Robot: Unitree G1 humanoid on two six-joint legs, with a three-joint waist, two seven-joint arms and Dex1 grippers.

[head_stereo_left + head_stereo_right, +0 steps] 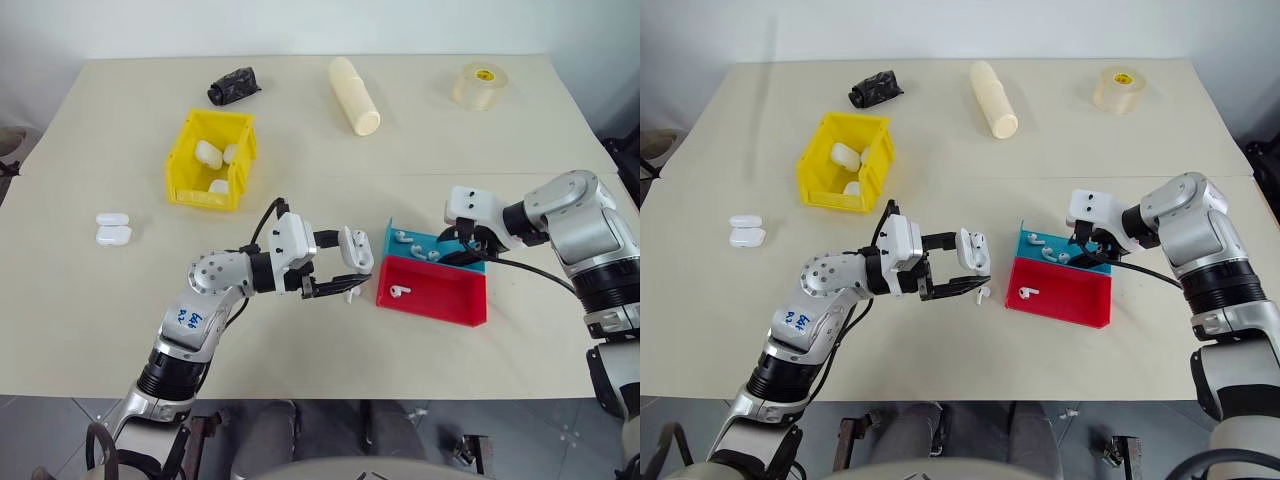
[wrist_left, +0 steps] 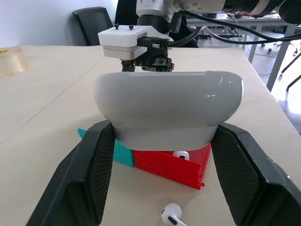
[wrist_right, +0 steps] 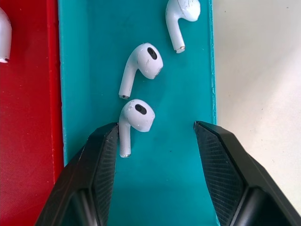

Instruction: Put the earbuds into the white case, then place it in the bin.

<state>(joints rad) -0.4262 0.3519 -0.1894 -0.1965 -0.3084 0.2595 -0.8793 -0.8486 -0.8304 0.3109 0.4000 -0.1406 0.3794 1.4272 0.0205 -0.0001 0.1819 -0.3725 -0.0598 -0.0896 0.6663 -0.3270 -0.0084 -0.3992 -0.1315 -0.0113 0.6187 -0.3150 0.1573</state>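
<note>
My left gripper [image 1: 342,272] is shut on a white case [image 1: 356,249], held level just left of the trays; the case [image 2: 169,108] sits between both fingers. One earbud [image 1: 352,296] lies on the table under it. My right gripper [image 3: 155,136] stands open, pointing down into the teal tray [image 3: 164,188]. Three earbuds lie there; the nearest earbud [image 3: 136,115] is beside one finger [image 3: 101,160], not held. Another earbud [image 1: 398,291] lies in the red tray [image 1: 440,300]. The yellow bin [image 1: 185,185] at the back left holds several white cases.
One more white case lies at the left of the table. Along the far edge are a black bundle [image 1: 233,86], a cream cylinder [image 1: 355,95] and a tape roll [image 1: 478,85]. The red and teal trays stand side by side between the grippers.
</note>
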